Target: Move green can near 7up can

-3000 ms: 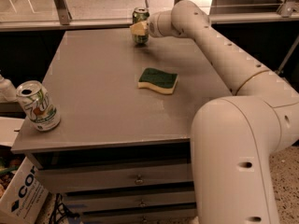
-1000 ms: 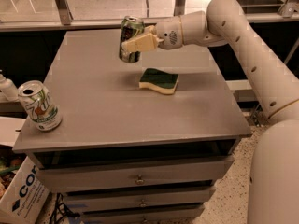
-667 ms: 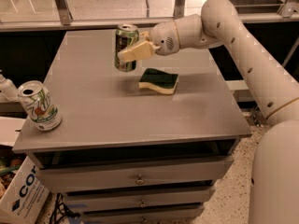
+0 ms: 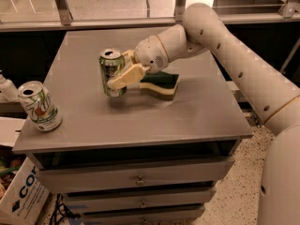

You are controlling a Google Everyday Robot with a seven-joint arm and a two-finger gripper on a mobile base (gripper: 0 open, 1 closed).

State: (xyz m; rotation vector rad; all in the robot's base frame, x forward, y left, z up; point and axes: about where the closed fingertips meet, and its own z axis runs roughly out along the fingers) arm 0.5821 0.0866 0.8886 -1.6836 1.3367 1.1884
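Observation:
The green can (image 4: pixel 110 68) has a green body with a dark label panel and a silver top. My gripper (image 4: pixel 123 74) is shut on it and holds it upright just above the middle of the grey table (image 4: pixel 140 116). One cream finger (image 4: pixel 125 77) crosses the can's front. The 7up can (image 4: pixel 39 106), white with green lettering, stands upright at the table's front left corner, well to the left of the held can.
A green and yellow sponge (image 4: pixel 161 85) lies on the table right of the held can, partly behind my wrist. Drawers sit under the tabletop. A cardboard box (image 4: pixel 21 191) stands on the floor at the left. A white bottle (image 4: pixel 5 87) is at the left edge.
My gripper has carried the green can from the table's far edge forward and to the left, past the sponge. The 7up can has not moved.

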